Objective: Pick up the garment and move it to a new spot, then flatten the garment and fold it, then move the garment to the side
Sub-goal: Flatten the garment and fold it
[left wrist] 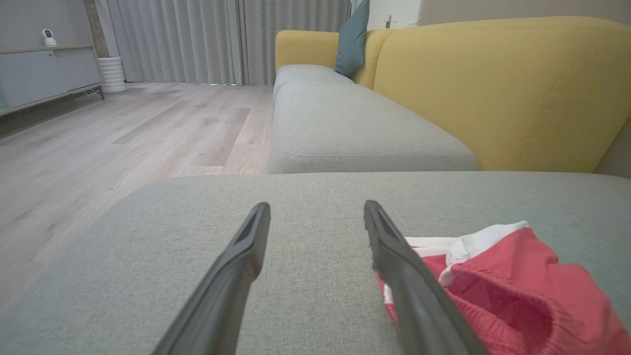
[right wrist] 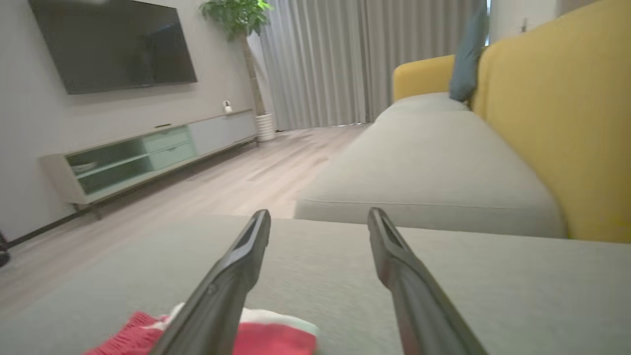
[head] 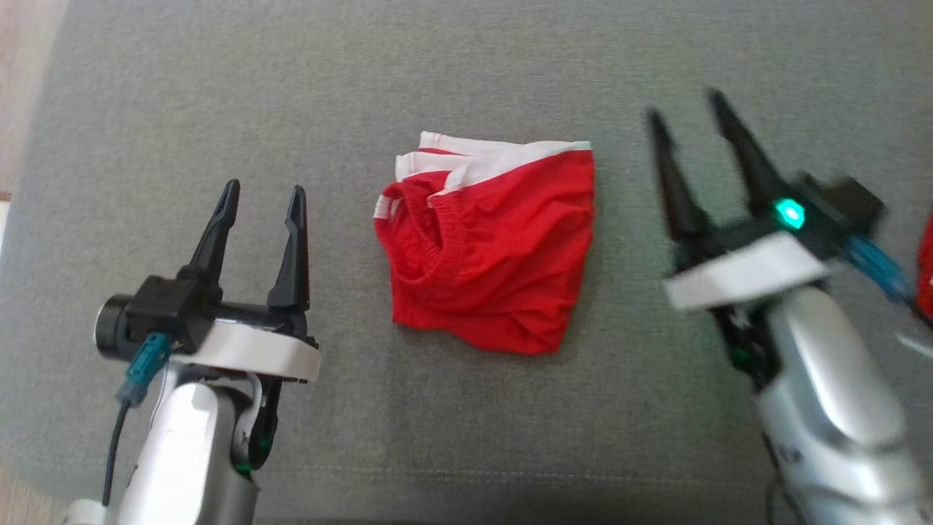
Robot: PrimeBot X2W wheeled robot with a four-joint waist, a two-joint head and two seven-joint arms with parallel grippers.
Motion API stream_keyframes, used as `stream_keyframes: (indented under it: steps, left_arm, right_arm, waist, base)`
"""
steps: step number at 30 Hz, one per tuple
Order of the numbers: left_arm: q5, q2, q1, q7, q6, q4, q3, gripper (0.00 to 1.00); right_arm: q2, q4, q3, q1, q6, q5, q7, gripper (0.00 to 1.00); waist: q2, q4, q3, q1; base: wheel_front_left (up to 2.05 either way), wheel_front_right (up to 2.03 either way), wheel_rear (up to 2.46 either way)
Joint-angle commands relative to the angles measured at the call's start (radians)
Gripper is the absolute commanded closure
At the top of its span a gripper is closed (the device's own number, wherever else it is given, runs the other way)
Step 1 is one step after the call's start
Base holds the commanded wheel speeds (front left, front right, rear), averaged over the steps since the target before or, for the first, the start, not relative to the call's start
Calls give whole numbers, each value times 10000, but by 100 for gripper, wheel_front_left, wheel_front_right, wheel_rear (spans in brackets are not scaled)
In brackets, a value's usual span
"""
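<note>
- Red garment (head: pixel 487 255) looks folded, lying about mid-way on the grey cushion (head: pixel 466 65). Left gripper (head: pixel 264 189) is to the garment's left, right gripper (head: pixel 686 106) to its right. Both are clear of it, fingers spread, nothing held.
- So only the move aside remains?
- My read, yes. Risks for you: the fold is loose. White band layers stick out at the garment's far edge, and the elastic opening gapes on its left side. Pinch a single layer there and the fold opens on the lift. Dragging instead of lifting would ruck it against the cushion fabric.
- Which side?
- Careful both ways. Right of the garment, at the frame edge, sits another red item (head: pixel 927 262); can't tell what it is. Push that way and they may tangle. Well left of the garment the cushion ends at wood floor (head: pixel 29 80); overshoot and it drops. Right arm is blurred in the head view, so don't trust its position.
</note>
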Motion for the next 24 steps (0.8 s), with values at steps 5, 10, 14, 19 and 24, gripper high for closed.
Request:
stream_keyframes:
  steps: [5,10,14,19,24]
  left_arm:
    - [11,311,167,-53,85,-298,632,0]
    - [-91,406,398,-53,153,-228,781,0]
    - [-171,440,615,-53,211,-162,847,0]
    - [-206,486,993,-51,255,-110,841,0]
    - [-214,539,1399,-31,305,-40,793,0]
  right_arm:
    - [146,-1687,-1662,1667,-7,-888,327,0]
    - [392,-2849,-2463,2826,-7,-1282,764,0]
    - [594,-3359,-2604,3381,-7,-1409,983,0]
    - [764,-3573,-2660,3978,-7,-1389,1159,0]
    - [831,-3693,-2669,4478,-7,-1422,1288,0]
  waist:
    - [0,-337,-194,0]
    - [0,-552,-439,0]
    - [0,-667,-793,0]
    - [0,-750,-1299,0]
    - [0,-802,-1768,0]
  base:
    - [0,0,0]
    - [0,0,0]
    - [0,0,0]
    - [0,0,0]
    - [0,0,0]
